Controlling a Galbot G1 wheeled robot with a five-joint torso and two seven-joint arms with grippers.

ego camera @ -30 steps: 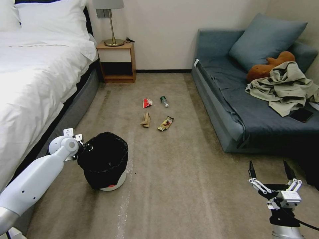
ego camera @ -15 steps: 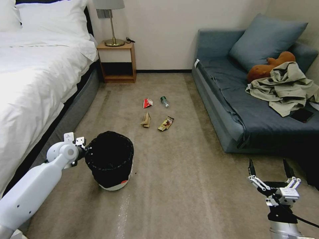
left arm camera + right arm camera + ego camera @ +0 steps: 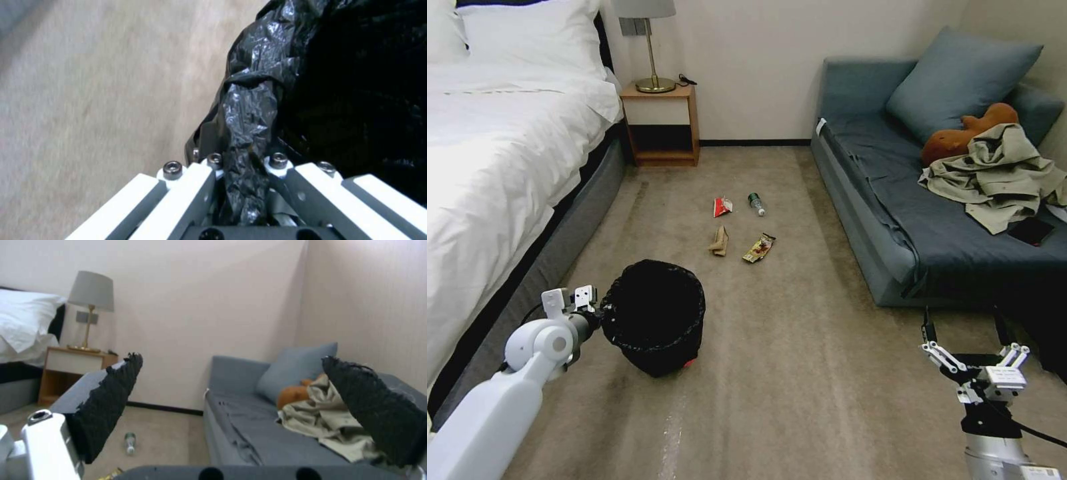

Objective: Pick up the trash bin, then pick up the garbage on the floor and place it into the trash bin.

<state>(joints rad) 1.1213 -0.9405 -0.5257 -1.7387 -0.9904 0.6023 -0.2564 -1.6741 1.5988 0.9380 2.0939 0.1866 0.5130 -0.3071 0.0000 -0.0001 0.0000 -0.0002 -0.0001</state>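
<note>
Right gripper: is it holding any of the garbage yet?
No, the right gripper is open and empty, low near the sofa, while the garbage lies on the carpet ahead.

The left arm reaches forward low on the robot's left, its wrist slanting downward. The left gripper (image 3: 602, 315) is clamped on the bin's (image 3: 657, 317) rim; in the left wrist view its fingers (image 3: 209, 195) pinch a fold of the black bag between them. The right arm stands low on the robot's right, wrist tipped slightly up. The right gripper (image 3: 966, 325) points forward and slightly up, its two dark fingers (image 3: 109, 403) spread wide and holding nothing.
</note>
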